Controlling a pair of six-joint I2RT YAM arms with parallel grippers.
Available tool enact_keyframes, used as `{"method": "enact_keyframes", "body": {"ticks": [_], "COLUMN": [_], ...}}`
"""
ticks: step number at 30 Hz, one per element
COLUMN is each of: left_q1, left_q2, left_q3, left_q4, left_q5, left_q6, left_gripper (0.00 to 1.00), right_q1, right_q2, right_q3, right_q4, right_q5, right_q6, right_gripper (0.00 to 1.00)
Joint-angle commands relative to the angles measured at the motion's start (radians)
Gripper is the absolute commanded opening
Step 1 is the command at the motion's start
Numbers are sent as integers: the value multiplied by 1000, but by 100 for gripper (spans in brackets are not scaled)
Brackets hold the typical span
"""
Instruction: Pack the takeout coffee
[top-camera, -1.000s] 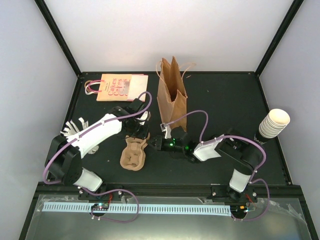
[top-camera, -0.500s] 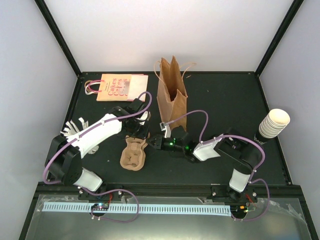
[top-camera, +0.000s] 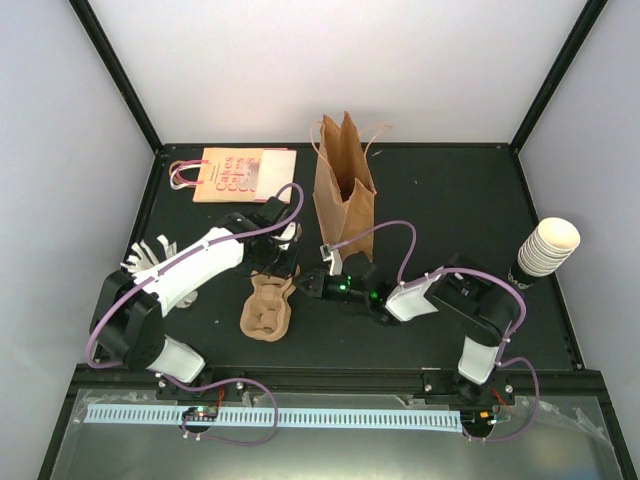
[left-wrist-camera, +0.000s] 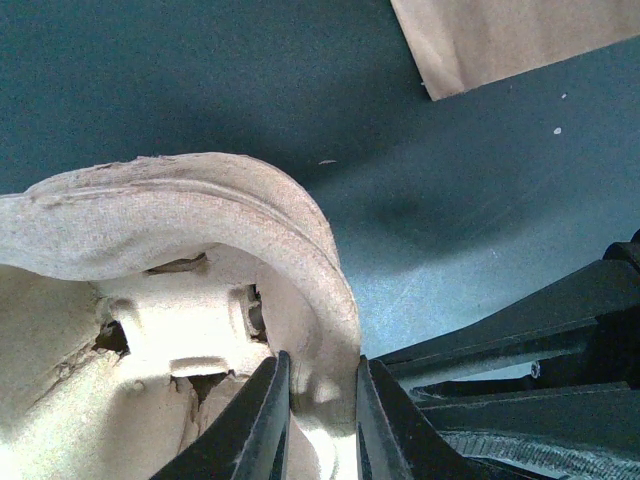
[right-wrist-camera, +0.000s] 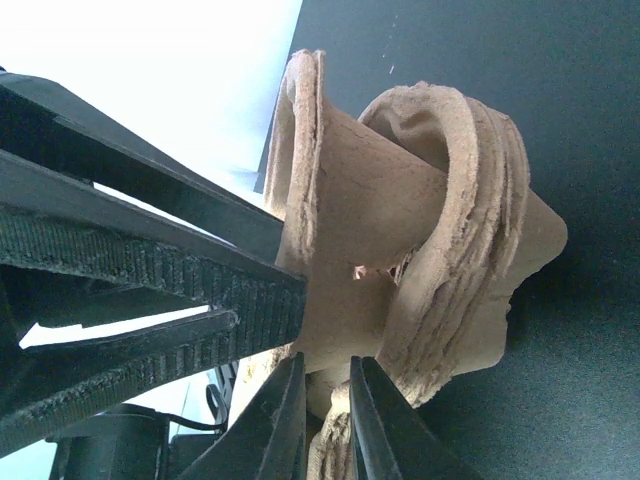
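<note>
1. The table (top-camera: 450, 200) has a dark, matte top and is enclosed by plain white walls with black frame posts at the corners.
2. A brown paper bag (top-camera: 345, 195) stands upright and open at the middle back. A printed paper bag (top-camera: 235, 172) lies flat at the back left. A nested stack of lidless cups (top-camera: 548, 245) sits tilted at the right edge.
3. The flat bag carries pink lettering, too small from above to read with confidence. No other writing is legible.
4. The pulp cup trays (top-camera: 267, 308) lie in front of the brown bag, between the two arms.
5. The left gripper (left-wrist-camera: 320, 365) is closed on a raised rim of the trays, with one finger on each side of it.
6. The right gripper (right-wrist-camera: 325, 370) comes in from the opposite side. Its fingers are nearly together with a pulp edge between them, apparently pinching it.
7. The takeout coffee cannot be made out in any view, so I cannot tell where it is.
8. Compared with a second ago, the right arm has edged slightly left toward the trays. The bags, the cups, the trays and the left arm lie as they did.
</note>
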Motion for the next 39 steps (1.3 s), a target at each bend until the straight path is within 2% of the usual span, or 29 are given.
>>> {"method": "enact_keyframes", "body": {"ticks": [1, 12, 39], "left_q1": [-1, -1, -1], "left_q2": [-15, -14, -16], "left_q3": [27, 22, 19], "left_q4": [9, 14, 33], "left_q5": [25, 24, 60], "left_q6": [0, 0, -8], "left_gripper": [14, 14, 16], "right_q1": [-7, -7, -7], "right_q2": [24, 27, 79], "right_q3": [13, -2, 35], "right_q4": [62, 123, 112], "right_q5": [-11, -26, -38], "right_q6": [7, 16, 24], "right_gripper": [17, 17, 17]}}
